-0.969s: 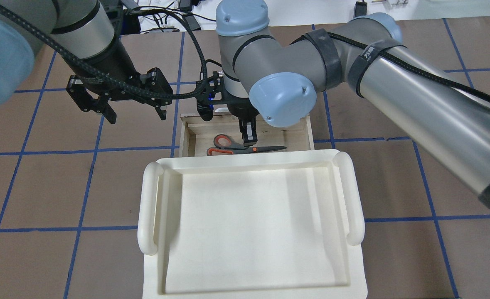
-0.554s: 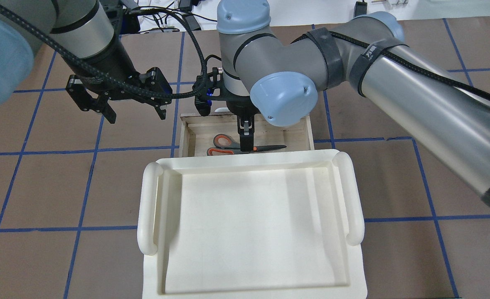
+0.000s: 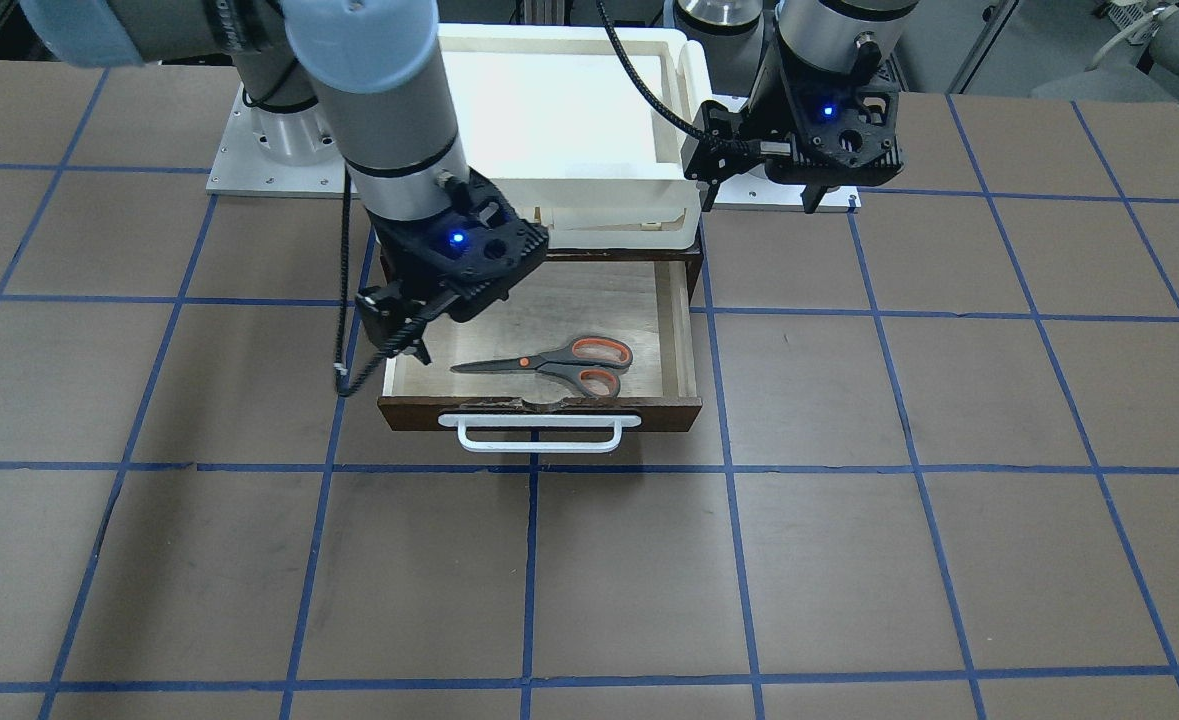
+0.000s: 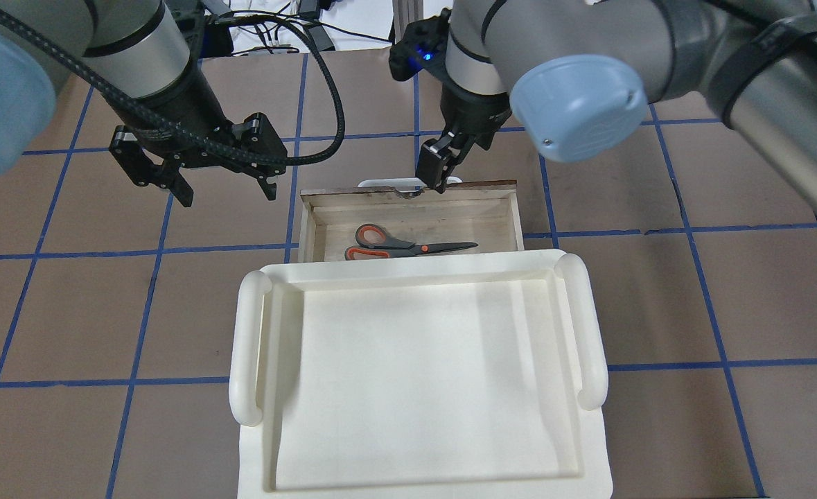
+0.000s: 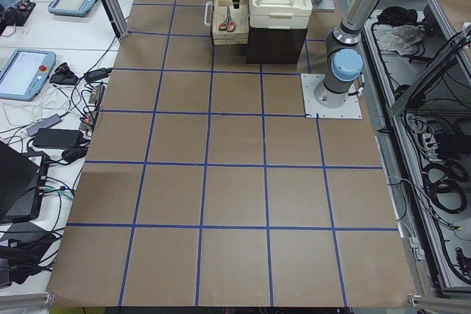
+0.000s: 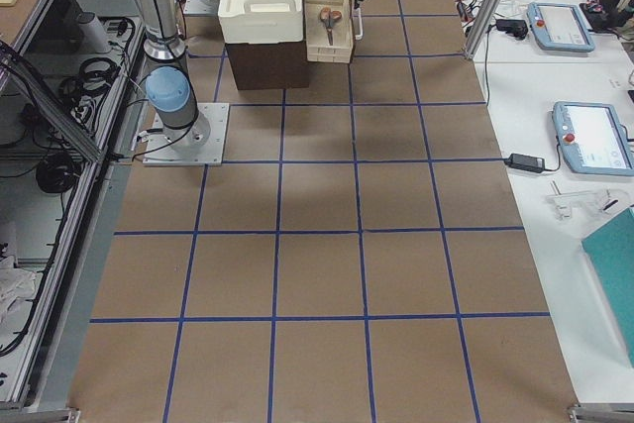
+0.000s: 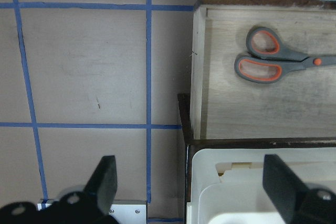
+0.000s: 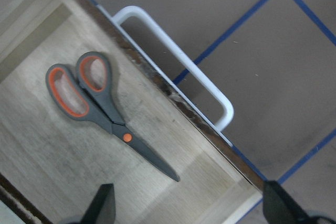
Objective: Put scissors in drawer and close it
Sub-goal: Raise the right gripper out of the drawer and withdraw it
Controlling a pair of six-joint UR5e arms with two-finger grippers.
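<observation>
The scissors (image 4: 408, 247), grey with orange-lined loops, lie flat on the floor of the open drawer (image 4: 308, 222); they also show in the front view (image 3: 554, 364) and both wrist views (image 7: 278, 59) (image 8: 107, 109). The drawer has a dark brown front (image 3: 539, 409) and a white bar handle (image 3: 539, 433). My right gripper (image 4: 434, 173) hangs over the drawer's front edge, above the scissors and apart from them; it is open and empty, with its fingertips (image 8: 104, 207) wide apart. My left gripper (image 4: 226, 190) is open and empty, hovering left of the drawer.
A white plastic tray (image 4: 249, 346) sits on top of the dark cabinet that the drawer slides out of, and it hides the drawer's rear part from overhead. The brown table has a blue tape grid. Tablets and cables lie beyond the table's far edge.
My right gripper has risen out of the drawer, away from the scissors, and moved over the drawer's front edge. The scissors stay lying in the drawer. The left arm has not moved.
</observation>
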